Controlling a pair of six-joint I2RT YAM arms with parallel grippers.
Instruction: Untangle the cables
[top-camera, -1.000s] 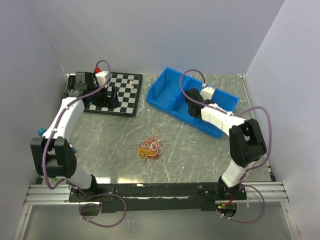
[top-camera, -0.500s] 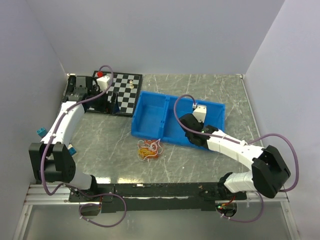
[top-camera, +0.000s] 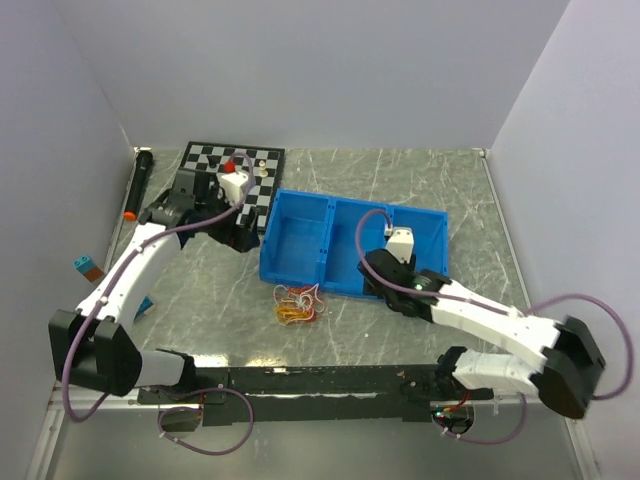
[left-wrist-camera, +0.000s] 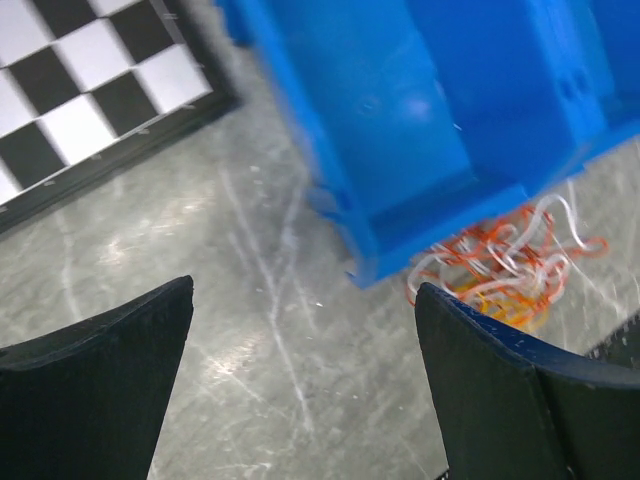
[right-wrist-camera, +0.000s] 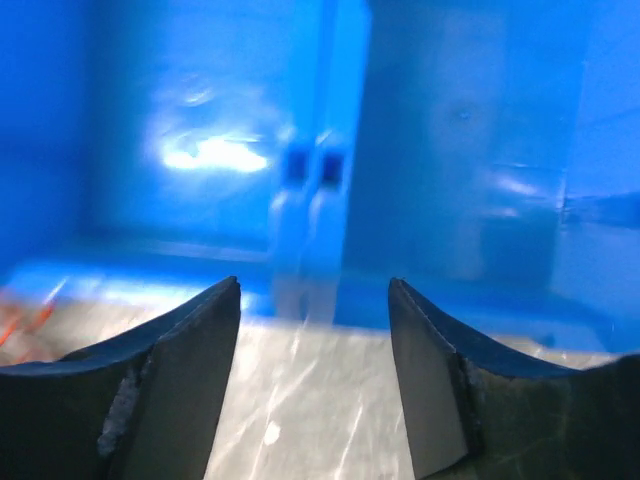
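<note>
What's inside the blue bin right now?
All three compartments of the blue bin show bare floor; the right arm hides the right one's near part. The cables lie outside.

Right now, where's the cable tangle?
Top view: the cables lie on the table near its centre, just in front of the blue bin's left compartment, toward the robot.

My right wrist view blurs the blue bin (right-wrist-camera: 200, 150); the cables (right-wrist-camera: 25, 318) are an orange smear clipped at the left edge.
</note>
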